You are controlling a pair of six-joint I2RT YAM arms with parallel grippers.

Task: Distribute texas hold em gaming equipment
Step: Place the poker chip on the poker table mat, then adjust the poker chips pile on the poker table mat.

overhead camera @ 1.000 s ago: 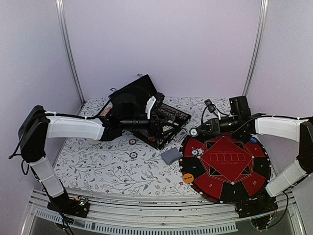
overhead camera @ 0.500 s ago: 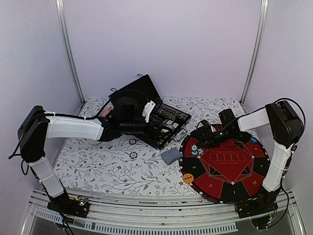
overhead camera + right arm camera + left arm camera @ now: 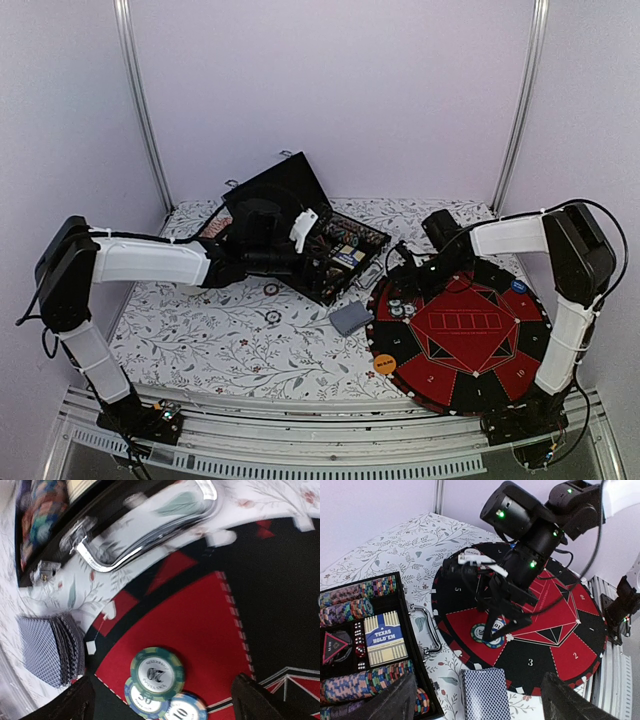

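The right claw (image 3: 162, 700) hung low over the round red-and-black felt playing mat (image 3: 200, 610), its jaws spread apart and gripping nothing. Directly beneath it, between the two fingers, lay three small round poker chips (image 3: 156, 672), overlapping and flat on a red segment near the mat's rim. That position suits the task: a stake belongs on a player's segment, and jaws straddling the pile could either close on it or lift clear. The deck of blue-backed playing cards (image 3: 50, 647) lay on the floral-patterned table (image 3: 75, 595), off the mat and to one side of the claw, probably placed within reach of both arms for dealing.

The left claw (image 3: 480, 700) was likewise apart and empty. It was poised above the deck, with the open black chip case (image 3: 365, 645) to one side of it.

Only the right wrist view showed the chip faces marked 20, 50 and 10, and the deck's slightly fanned edge. The left wrist view showed most clearly the case's contents: rows of chips, dice and a boxed card pack (image 3: 382, 637). Only the top view showed the orange button disc (image 3: 384, 365) on the mat's near rim, well apart from both claws.
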